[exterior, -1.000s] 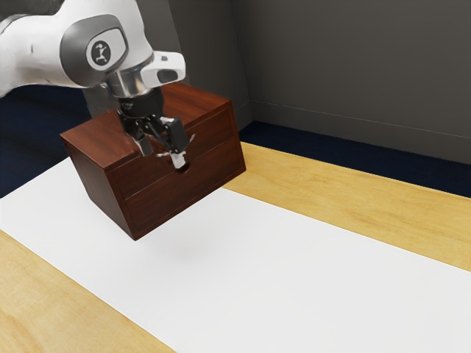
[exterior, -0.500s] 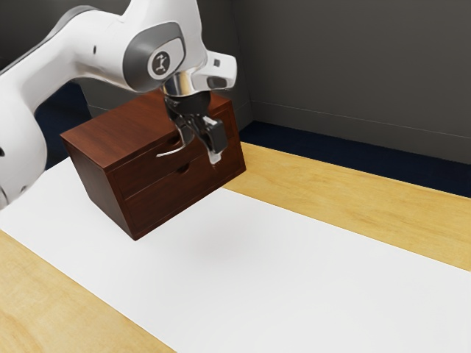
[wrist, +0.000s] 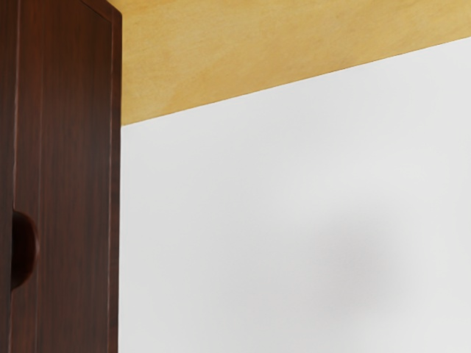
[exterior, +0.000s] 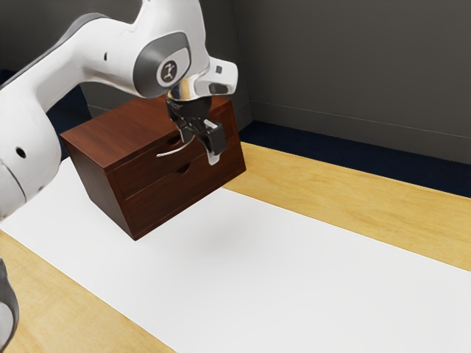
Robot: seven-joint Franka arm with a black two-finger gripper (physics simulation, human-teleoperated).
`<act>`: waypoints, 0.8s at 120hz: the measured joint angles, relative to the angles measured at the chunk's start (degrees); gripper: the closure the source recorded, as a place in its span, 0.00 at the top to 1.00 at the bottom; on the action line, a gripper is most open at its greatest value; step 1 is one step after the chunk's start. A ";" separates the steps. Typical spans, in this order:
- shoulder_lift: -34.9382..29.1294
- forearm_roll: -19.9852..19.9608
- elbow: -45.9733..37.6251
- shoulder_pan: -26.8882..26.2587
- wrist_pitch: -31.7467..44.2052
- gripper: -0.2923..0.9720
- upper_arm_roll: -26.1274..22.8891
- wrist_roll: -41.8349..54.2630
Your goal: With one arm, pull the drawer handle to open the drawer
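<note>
**Table** (exterior: 353, 198): pale yellow wood with an even grain, seen in the exterior view. In the wrist view (wrist: 257, 51) it appears as a band beyond the sheet.

**White sheet** (exterior: 280, 272): a flat, matte strip running diagonally across the table, with bare wood on both long sides. A faint soft shadow lies on it in front of the cabinet. In the wrist view (wrist: 294, 220) the sheet meets the wood along a straight edge.

**Room:** dark grey walls (exterior: 353, 59) meet in a corner behind the cabinet. A lighter grey baseboard (exterior: 353, 121) runs along their foot above a dark blue floor (exterior: 368, 158).

**Cabinet** (exterior: 96, 136): dark reddish wood, box-shaped. It stands on the sheet toward the exterior view's left, turned at an angle to the table edge.

**Drawer** (exterior: 140, 168): the upper of the two fronts, and it looks flush with the casing.

**Drawer handle** (exterior: 171, 151): a curved metal bar standing out from the upper front.

**Lower front** (exterior: 176, 193): it has a half-round notch (exterior: 184, 168) at its top edge. The wrist view shows the same notch (wrist: 22, 250) in the cabinet face.

**Arm** (exterior: 88, 51): white and grey, entering from the exterior view's left and passing over the cabinet top.

**Gripper** (exterior: 213, 153): black, pointing downward. It is just beside the end of the drawer handle nearer the exterior view's right, in front of the drawer. Seen edge-on, it cannot be told whether it is spread or closed, or whether it touches the handle.
</note>
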 joint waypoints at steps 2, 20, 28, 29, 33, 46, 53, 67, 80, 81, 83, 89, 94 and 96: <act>0.51 0.00 0.35 0.23 0.15 0.74 0.00 0.02; 2.62 1.70 1.51 1.02 1.35 0.74 0.05 -0.37; 3.22 2.39 1.54 1.09 2.06 0.74 0.61 -0.58; 3.29 2.45 1.54 1.09 2.15 0.74 0.71 -0.60; 3.49 2.67 1.54 1.13 2.44 0.74 1.10 -0.69; 3.68 3.63 1.55 1.16 3.13 0.74 1.54 -0.97; 3.79 4.23 1.55 1.17 3.50 0.74 1.57 -1.10; 4.48 4.94 1.55 1.35 4.52 0.74 1.80 -1.32; 4.80 5.36 1.55 1.30 5.19 0.74 2.65 -1.50; 4.81 5.43 1.54 1.27 5.23 0.74 2.67 -1.51; 4.81 5.59 1.52 1.21 5.30 0.74 2.70 -1.53; 4.77 6.14 1.44 1.07 5.48 0.74 2.61 -1.60; 4.72 6.60 1.39 0.98 5.60 0.74 2.48 -1.63; 4.71 6.78 1.36 0.95 5.65 0.74 2.43 -1.64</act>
